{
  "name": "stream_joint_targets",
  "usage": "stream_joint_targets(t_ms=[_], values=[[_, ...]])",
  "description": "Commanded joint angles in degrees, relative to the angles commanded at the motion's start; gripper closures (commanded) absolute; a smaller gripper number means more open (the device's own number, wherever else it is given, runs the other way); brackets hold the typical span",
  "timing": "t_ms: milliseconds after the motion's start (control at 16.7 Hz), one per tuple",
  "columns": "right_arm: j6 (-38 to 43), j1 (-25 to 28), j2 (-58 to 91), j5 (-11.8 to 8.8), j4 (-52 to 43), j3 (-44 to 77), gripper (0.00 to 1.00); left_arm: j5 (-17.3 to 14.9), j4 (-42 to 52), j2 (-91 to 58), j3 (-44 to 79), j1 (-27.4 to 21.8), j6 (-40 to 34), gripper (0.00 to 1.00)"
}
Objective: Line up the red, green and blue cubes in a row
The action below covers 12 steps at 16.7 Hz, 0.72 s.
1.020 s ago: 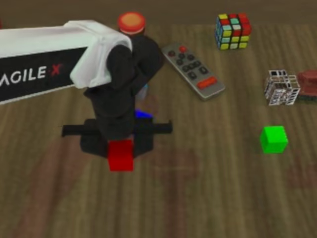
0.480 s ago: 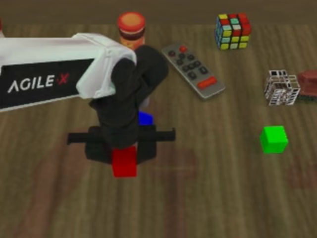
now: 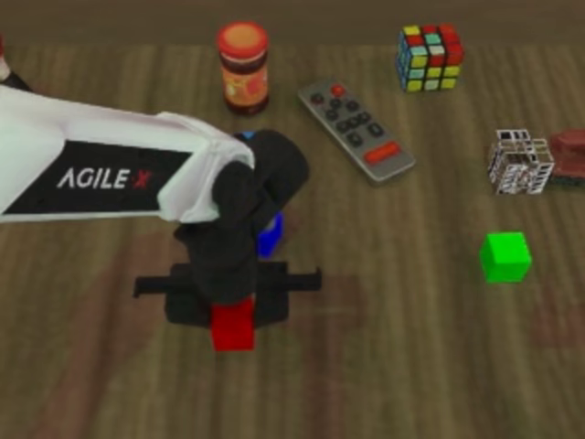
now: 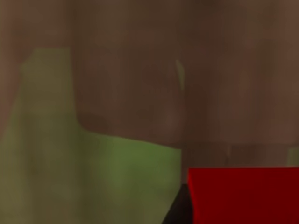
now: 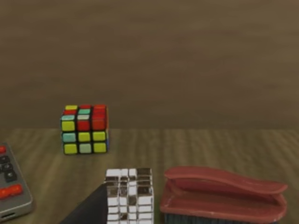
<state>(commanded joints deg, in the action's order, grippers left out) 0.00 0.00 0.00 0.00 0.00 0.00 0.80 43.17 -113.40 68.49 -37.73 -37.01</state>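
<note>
Left pincer (image 3: 232,322) is gripping the red cube (image 3: 232,327), holding it at the desk's (image 3: 384,366) left-centre; in the left wrist view the red cube (image 4: 243,195) is filling one corner, with only blurred desk surface beyond. Whether it is touching the desk or hanging just above it — cannot tell. Blue cube (image 3: 269,234) is sitting just beyond the pincer, toward the far edge and slightly right, half hidden under the left arm. Green cube (image 3: 505,257) is lying well apart to the right, roughly level with the blue one and a little farther back than the red. So the row is likely running left-right, and the red is probably needing a spot in line with those two. Right arm is out of the top view; one dark finger of its pincer is showing at the bottom of the right wrist view, and its wrist camera is looking at the multicoloured puzzle cube (image 5: 85,129), silver gridded cube (image 5: 129,194) and a red brush (image 5: 224,196).
</note>
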Motion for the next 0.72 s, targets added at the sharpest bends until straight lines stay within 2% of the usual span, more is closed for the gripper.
stream_joint_targets(t_ms=[60, 720], values=[[0.0, 0.0, 0.0, 0.0, 0.0, 0.0, 0.00, 0.0, 0.0, 0.0, 0.0, 0.0, 0.0, 1.00], [0.0, 0.0, 0.0, 0.0, 0.0, 0.0, 0.00, 0.0, 0.0, 0.0, 0.0, 0.0, 0.0, 0.17]])
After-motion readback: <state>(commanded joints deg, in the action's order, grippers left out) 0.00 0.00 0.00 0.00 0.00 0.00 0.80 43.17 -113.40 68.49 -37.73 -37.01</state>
